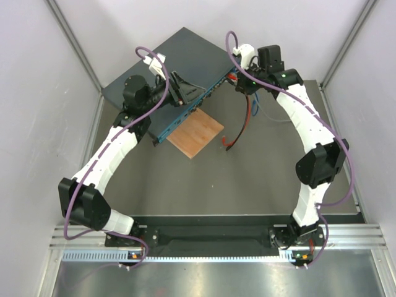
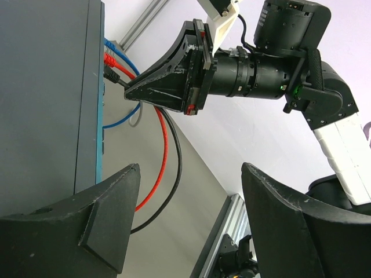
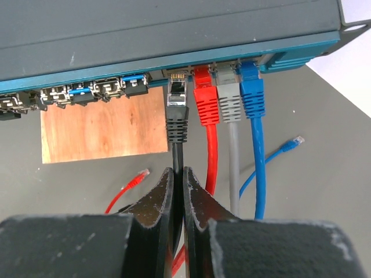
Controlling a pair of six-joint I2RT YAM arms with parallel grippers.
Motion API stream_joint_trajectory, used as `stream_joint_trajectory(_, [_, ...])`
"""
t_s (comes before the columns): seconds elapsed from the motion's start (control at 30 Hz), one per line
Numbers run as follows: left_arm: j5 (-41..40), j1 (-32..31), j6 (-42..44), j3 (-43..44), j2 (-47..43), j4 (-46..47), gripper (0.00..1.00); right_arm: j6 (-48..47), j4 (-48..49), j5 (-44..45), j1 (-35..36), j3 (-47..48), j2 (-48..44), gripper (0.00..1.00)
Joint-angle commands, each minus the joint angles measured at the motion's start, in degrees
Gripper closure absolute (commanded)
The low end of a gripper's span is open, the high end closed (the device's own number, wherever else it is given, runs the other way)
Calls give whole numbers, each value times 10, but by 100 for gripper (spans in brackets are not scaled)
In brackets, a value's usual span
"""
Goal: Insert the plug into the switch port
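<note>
Slate-grey metal switch (image 1: 167,65), one, lying flat at far left of table (image 1: 247,179), long axis running diagonally, teal front edge facing wooden board (image 1: 195,133), one. Left gripper (image 2: 191,220) hovering at that edge, fingers (image 2: 110,205) spread wide, grasping nothing. Right gripper (image 3: 178,188) pinching black cable (image 3: 177,153) just behind plug (image 3: 176,98). Plug, one, long axis lying square to front edge, clear tip pointing into socket (image 3: 177,74), sitting further out than three seated neighbours: red plug (image 3: 206,98), grey plug (image 3: 230,95), blue plug (image 3: 252,92).

Robotics lab test cell: white panel walls (image 1: 37,80), aluminium extrusion rail (image 1: 362,237), grey bench table (image 1: 210,185).
</note>
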Motion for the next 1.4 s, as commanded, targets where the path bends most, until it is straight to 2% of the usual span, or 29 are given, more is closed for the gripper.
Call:
stream_joint_trajectory(0.0, [6,0,-3,1,-4,33,24,-15,9,-24,4,43,8,100])
stream_joint_trajectory(0.53, [6,0,-12,1,-1,38,25,-19,-38,-5,4,64,30,100])
stream_joint_trajectory(0.97, [7,0,-16,-1,-2,41,25,-2,-18,31,-1,33,9,100])
stream_joint_trajectory(1.37, [9,0,-16,1,1,43,24,-6,-28,16,-4,28,2,100])
